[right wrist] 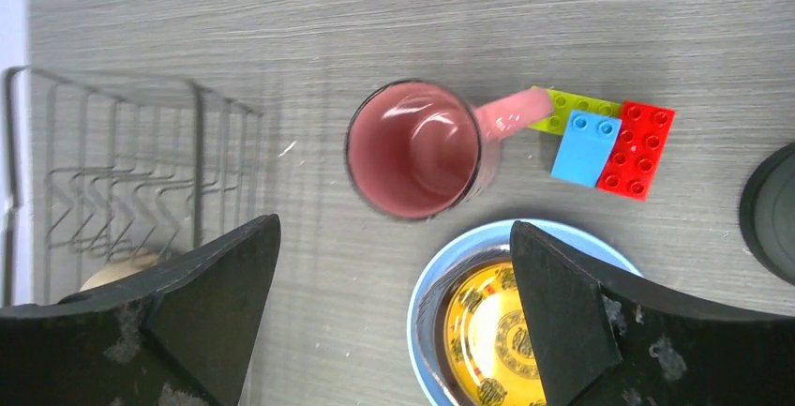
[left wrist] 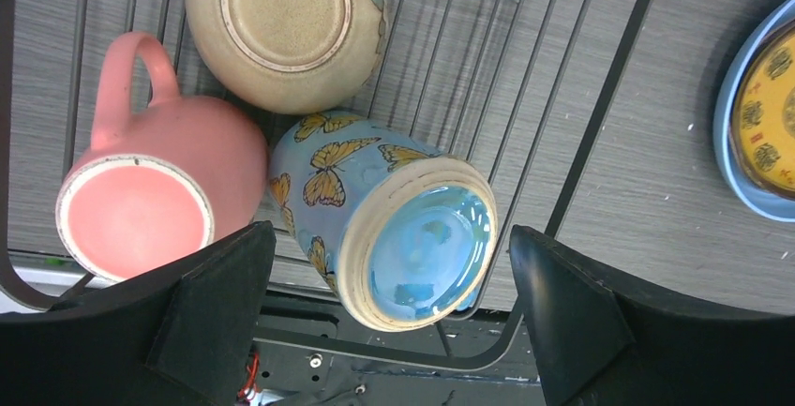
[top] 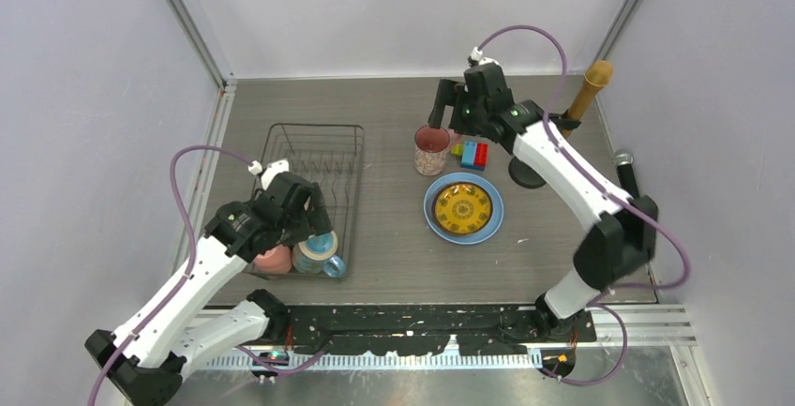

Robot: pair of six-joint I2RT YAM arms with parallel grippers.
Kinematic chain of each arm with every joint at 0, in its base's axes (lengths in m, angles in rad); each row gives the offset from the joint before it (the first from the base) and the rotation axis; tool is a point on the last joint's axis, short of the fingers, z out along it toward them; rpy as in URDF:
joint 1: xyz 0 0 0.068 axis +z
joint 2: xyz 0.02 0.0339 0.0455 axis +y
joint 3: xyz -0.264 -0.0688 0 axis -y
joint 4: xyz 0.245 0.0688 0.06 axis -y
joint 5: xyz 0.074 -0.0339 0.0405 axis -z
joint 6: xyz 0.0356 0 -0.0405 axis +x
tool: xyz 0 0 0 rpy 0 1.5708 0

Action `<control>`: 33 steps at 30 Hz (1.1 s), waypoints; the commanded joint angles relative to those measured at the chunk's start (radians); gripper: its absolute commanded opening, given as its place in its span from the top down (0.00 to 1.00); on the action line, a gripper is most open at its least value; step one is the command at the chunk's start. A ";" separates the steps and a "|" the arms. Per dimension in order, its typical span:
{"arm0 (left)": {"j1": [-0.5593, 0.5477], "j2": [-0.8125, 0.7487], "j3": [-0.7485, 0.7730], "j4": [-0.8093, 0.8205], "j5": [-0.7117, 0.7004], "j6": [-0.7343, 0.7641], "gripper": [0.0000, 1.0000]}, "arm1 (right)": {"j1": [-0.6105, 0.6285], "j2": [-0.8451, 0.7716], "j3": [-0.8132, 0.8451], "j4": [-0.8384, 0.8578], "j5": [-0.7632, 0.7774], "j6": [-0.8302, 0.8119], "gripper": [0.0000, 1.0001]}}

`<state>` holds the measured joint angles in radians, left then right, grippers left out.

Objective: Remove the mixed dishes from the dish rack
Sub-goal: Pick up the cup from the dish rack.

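Rack (top: 319, 157) stands on the left half of the counter (top: 394, 265) in the top view, its upper part bare and three dishes crowded at its lower end. In the left wrist view these are a butterfly-printed blue mug (left wrist: 394, 228) at centre, tipped with its base to the camera; a pink cup (left wrist: 159, 190) at left, base also to the camera, touching the mug; and a bowl (left wrist: 291, 26) upside down at the top, close against both. Left jaws hang wide open over them, holding nothing, the blue mug between the two fingers (left wrist: 216, 322). Right of the rack, a pink mug (right wrist: 417, 148) stands upright on the counter, its handle pointing at the bricks (right wrist: 609, 139). Just below it a yellow plate (top: 463, 207) lies on a blue plate (top: 495, 223). Right jaws are spread wide above the mug and plates, empty.
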<state>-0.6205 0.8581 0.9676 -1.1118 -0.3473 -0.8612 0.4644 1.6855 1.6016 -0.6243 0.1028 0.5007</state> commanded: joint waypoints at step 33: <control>-0.195 0.320 0.105 -0.123 -0.159 -0.193 0.00 | 0.125 -0.860 -0.943 0.608 0.184 -0.086 0.00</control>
<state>-0.8009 1.1389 1.0363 -1.2167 -0.4595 -1.0183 0.5915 0.8402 0.6636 -0.0822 0.2607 0.4206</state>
